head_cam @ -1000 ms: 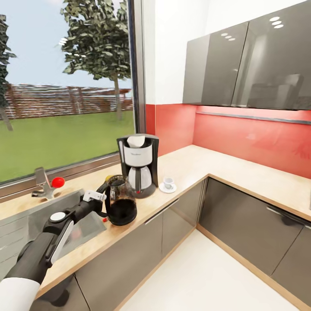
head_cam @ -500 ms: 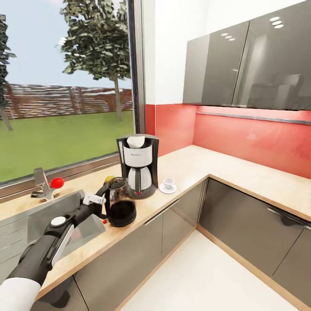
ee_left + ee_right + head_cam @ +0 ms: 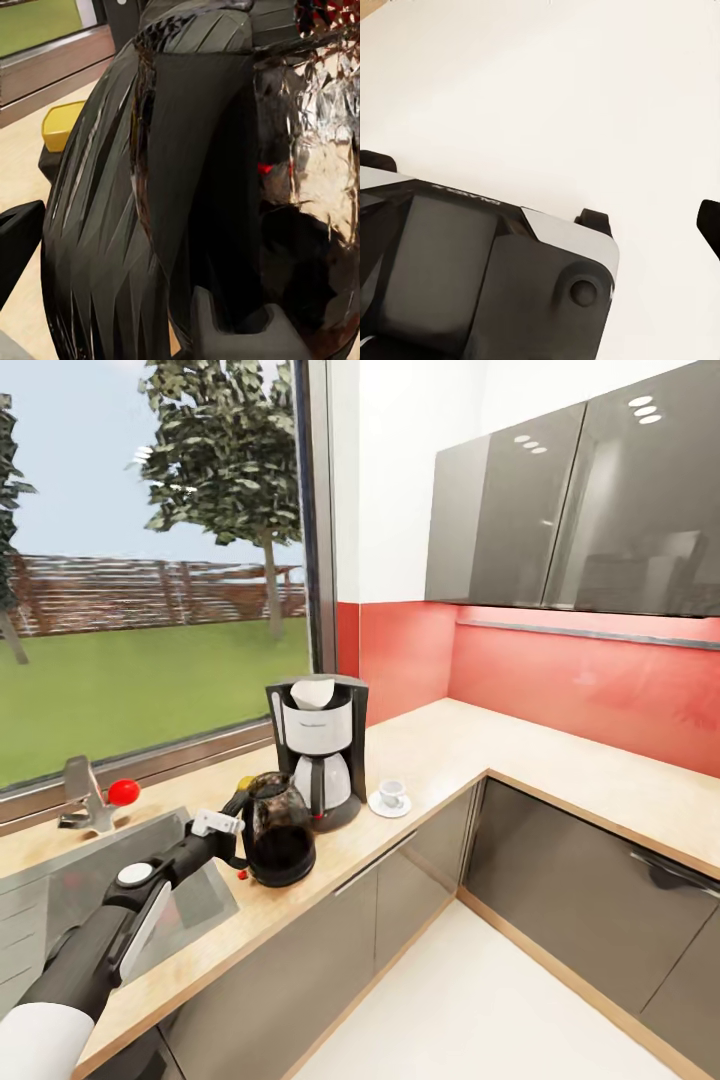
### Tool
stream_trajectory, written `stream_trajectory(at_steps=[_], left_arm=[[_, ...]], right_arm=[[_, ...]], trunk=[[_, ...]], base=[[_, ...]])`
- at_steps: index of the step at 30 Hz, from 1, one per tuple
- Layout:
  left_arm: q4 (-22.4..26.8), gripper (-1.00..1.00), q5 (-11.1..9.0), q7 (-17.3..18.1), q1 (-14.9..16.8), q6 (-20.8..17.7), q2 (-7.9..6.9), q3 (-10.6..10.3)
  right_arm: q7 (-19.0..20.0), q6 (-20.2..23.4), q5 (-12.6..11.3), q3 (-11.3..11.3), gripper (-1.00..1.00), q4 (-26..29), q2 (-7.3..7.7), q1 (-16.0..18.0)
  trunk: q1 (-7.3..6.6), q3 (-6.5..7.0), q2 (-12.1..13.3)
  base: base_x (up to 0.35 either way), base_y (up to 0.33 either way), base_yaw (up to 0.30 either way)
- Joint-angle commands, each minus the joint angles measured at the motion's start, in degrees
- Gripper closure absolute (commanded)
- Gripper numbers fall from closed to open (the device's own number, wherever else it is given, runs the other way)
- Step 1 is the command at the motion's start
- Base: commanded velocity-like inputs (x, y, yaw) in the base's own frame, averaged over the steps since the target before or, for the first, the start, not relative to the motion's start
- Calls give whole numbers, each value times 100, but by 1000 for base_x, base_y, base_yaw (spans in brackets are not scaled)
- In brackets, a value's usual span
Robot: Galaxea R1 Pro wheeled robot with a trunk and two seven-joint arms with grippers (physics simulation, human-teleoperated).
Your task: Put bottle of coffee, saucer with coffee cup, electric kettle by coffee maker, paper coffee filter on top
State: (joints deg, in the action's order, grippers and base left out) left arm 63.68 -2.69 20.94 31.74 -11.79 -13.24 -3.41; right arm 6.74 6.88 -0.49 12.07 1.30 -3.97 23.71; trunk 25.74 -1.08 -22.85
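Observation:
The black-and-white coffee maker [image 3: 317, 750] stands on the wooden countertop [image 3: 440, 745] with a white paper filter [image 3: 313, 693] on top. To its right a white cup [image 3: 391, 792] sits on a saucer [image 3: 389, 806]. The dark glass electric kettle [image 3: 278, 832] stands just left of the coffee maker. My left gripper [image 3: 236, 826] is shut on the kettle's handle [image 3: 202, 202]. A yellow-lidded container [image 3: 61, 124] stands behind the kettle. My right gripper [image 3: 544, 202] hangs open over white floor, one dark fingertip [image 3: 709, 223] at the picture's edge.
A steel sink [image 3: 70, 880] with a tap [image 3: 82, 797] and a red knob [image 3: 123, 791] lies left of the kettle under the window. Grey wall cabinets [image 3: 570, 510] hang above the corner counter. White floor [image 3: 480, 1000] opens to the right.
The whole head view has shifted slightly, so the camera moved. The kettle stays in my left gripper beside the coffee maker, now a little more upright.

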Motion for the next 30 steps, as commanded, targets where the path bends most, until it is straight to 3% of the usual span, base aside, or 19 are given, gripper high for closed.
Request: stream_trajectory(at_steps=[1,14,15,30], left_arm=[[-107,100,-5,16,0,-37,-3,-11],[-310,100,-13,22,1,-31,4,-11],[-314,-100,-6,20,0,-32,5,-11],[-321,-100,-46,19,0,-26,-2,0]], right_arm=[[12,32,-6,32,-100,11,1,2],[12,32,-12,32,-100,11,10,2],[12,32,-12,32,-100,11,10,2],[12,32,-12,32,-100,11,17,2]], trunk=[[5,-13,-8],[5,-13,-8],[5,-13,-8],[5,-13,-8]], base=[[4,0,0],[0,0,0],[0,0,0],[0,0,0]])
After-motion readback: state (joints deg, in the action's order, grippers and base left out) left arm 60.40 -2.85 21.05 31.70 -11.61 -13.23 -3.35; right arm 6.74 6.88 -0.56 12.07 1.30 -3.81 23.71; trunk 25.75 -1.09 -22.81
